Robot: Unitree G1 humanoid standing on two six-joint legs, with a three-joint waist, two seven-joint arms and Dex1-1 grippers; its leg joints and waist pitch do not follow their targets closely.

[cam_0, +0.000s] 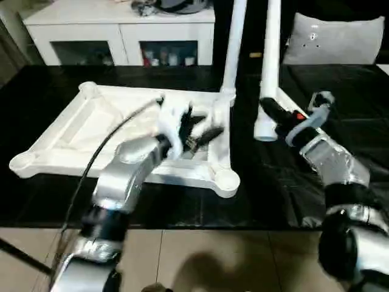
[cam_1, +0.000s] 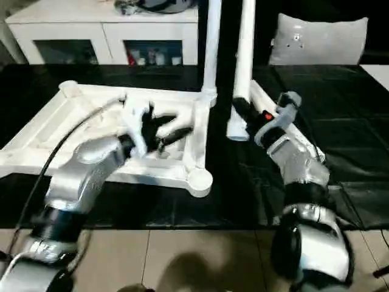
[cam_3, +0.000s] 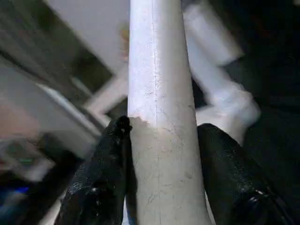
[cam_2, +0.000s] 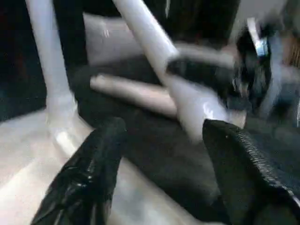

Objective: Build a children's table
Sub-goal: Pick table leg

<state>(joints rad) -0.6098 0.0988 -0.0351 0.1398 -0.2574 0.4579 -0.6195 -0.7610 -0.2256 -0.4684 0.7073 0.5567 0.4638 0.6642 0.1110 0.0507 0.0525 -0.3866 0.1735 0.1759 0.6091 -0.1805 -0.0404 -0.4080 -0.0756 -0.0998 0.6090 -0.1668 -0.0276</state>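
The white table top lies upside down on the black mat, ribs and corner sockets up. One white leg stands upright in its far right corner socket. My left gripper hovers over the top's right rim, open, with nothing between its fingers. My right gripper is shut on a second leg, held nearly upright just right of the top, its lower end above the mat. The right wrist view shows both black fingers pressed against that leg. Another leg lies on the mat behind my right gripper.
A white cabinet with glass doors stands at the back, a grey cushion at the back right. The black mat extends right of the top. Tiled floor lies along the near edge. A black cable runs over my left forearm.
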